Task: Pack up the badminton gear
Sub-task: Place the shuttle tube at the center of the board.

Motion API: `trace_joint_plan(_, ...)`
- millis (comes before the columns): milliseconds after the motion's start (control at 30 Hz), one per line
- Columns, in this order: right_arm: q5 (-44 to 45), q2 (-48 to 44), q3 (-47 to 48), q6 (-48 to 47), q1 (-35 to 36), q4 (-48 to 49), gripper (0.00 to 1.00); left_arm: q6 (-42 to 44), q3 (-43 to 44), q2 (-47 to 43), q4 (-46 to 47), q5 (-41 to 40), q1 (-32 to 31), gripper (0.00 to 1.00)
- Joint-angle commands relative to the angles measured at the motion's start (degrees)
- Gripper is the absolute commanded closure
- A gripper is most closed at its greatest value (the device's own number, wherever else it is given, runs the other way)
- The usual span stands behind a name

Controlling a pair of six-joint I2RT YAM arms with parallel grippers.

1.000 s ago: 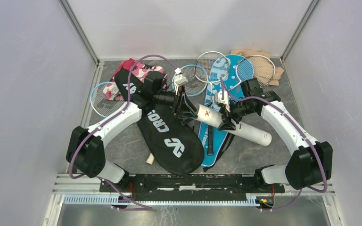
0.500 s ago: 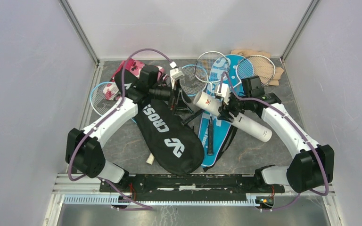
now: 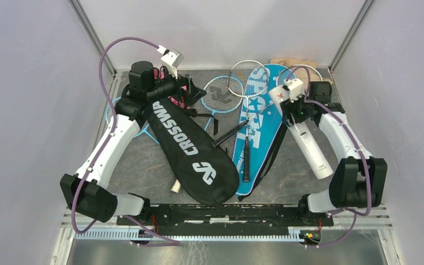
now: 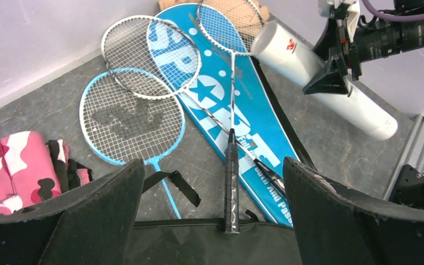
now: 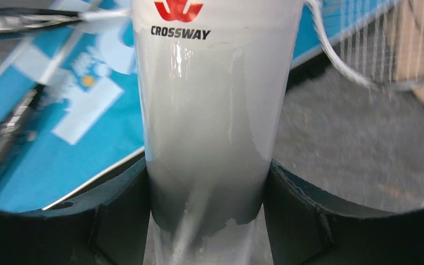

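DESK: What is at the left of the dark grey surface (image 3: 143,165)?

PHOTOGRAPHER: The left hand (image 4: 213,165), spread wide and holding nothing, hangs above the upper end of the long black "CROSSWAY" racket cover (image 3: 190,152). It is just beside a bunched pink-and-white camouflage cloth (image 4: 11,171).

DESK: And the middle?

PHOTOGRAPHER: A blue-rimmed racket (image 4: 132,116) lies flat. Its head overlaps that of a silver-rimmed racket (image 4: 152,55), which rests partly on the bright blue "SPORT" racket cover (image 3: 256,127). A third racket's black grip (image 4: 232,182) lies on that blue cover and reaches the black cover's edge.

DESK: The right side?

PHOTOGRAPHER: The right hand (image 5: 207,182) is clamped around the long white tube (image 3: 309,146), printed "CROSSWAY", gripping toward its far end. The tube slants away from the blue cover's right edge. A crumpled beige cloth (image 3: 290,62) sits in the back right corner.
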Motion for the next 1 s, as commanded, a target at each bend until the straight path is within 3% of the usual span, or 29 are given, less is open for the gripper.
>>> trace_joint_plan(0, 6.12, 2.68, 2.18, 5.94, -5.66, 1.06, 0.90, 2.56, -1.59, 0.70, -0.32, -2.93, 0.01, 0.00)
trace_joint_plan(200, 3.67, 6.25, 1.17, 8.37, -15.51, 1.68, 0.90, 2.78, -4.73, 3.13, -1.49, -2.32, 0.02, 0.00)
trace_joint_plan(400, -5.94, 13.18, 2.65, 14.93, -24.76, 1.35, 0.89, 4.13, -7.73, 3.95, -0.57, -0.94, 0.00, 0.00)
trace_joint_plan(700, -8.33, 17.95, -2.75, 22.09, -28.68, 8.05, 0.84, 12.66, -10.22, 3.41, -4.66, -1.59, 0.00, 0.00)
trace_joint_plan(800, -8.67, 19.14, -4.11, 23.72, -28.75, 9.86, 0.80, 14.36, -10.96, 2.76, -5.51, -2.72, 0.02, 0.00)
trace_joint_plan(967, -8.51, 20.82, -4.44, 24.13, -28.73, 10.84, 0.61, 17.88, -12.37, 1.68, -6.48, -4.77, 0.00, 0.00)
